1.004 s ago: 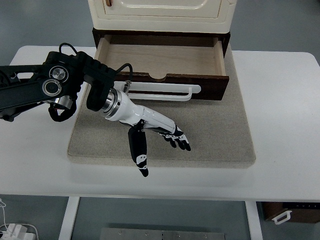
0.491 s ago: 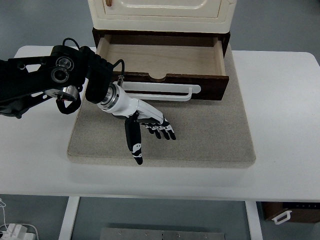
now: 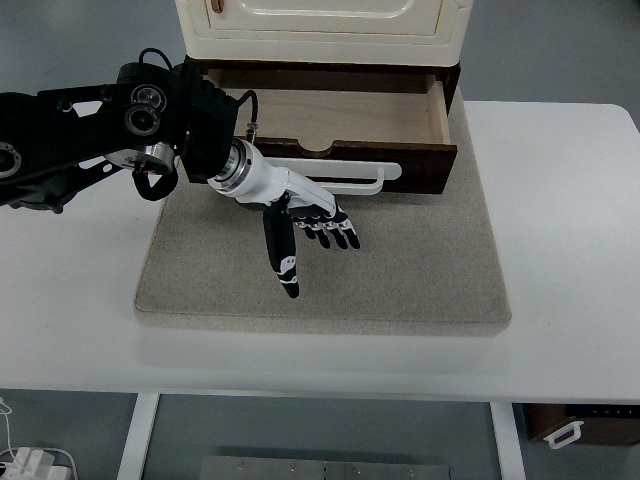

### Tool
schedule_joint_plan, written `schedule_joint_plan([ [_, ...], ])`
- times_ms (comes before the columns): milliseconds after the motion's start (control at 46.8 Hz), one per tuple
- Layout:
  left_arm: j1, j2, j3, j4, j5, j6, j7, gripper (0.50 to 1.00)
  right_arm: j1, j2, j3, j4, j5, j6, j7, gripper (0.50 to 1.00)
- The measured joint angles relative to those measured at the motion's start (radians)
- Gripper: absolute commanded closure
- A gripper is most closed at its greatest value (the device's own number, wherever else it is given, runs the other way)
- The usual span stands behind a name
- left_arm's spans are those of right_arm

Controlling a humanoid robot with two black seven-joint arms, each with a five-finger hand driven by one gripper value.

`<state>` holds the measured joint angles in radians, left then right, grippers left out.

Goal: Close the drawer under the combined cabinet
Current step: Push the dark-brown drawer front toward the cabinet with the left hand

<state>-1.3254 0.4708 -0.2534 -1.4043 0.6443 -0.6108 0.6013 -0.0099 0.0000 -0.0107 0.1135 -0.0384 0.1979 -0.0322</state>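
Drawer (image 3: 330, 115) stands pulled out, beyond my fingers, under the cream cabinet (image 3: 322, 25). Nearest the camera: white tabletop (image 3: 560, 260), bare at the front edge. On it, a grey-beige mat (image 3: 420, 270), which carries the cabinet unit. My left hand (image 3: 305, 215) hovers over the mat, palm down, arm coming in from the left. Fingers (image 3: 335, 232) spread and relaxed, holding nothing; thumb (image 3: 283, 262) points toward the near edge of the mat. Just beyond my knuckles runs the drawer's white bar handle (image 3: 335, 181), along the dark wooden front; whether the back of my hand touches it I cannot tell. Past the handle, the drawer's pale wooden floor shows, nothing in it. Farthest back, the cream cabinet sits directly above the drawer housing.
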Motion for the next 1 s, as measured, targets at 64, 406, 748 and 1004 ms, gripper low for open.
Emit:
schedule_joint_plan([
  [64,-0.002,0.0,0.0,0.011,0.003,0.0,0.0,0.5,0.0,0.0,0.0,0.0,0.0,0.0,0.0,0.548],
  [406,-0.022,-0.067,-0.041,0.149,0.009,0.0,-0.001,0.5,0.0,0.0,0.0,0.0,0.0,0.0,0.0,0.548],
  [748,-0.016,-0.088,-0.047,0.236,0.02,0.0,-0.003,0.5,0.0,0.0,0.0,0.0,0.0,0.0,0.0,0.548],
  [1004,-0.015,-0.089,-0.048,0.272,0.038,0.0,-0.003,0.5,0.0,0.0,0.0,0.0,0.0,0.0,0.0,0.548],
])
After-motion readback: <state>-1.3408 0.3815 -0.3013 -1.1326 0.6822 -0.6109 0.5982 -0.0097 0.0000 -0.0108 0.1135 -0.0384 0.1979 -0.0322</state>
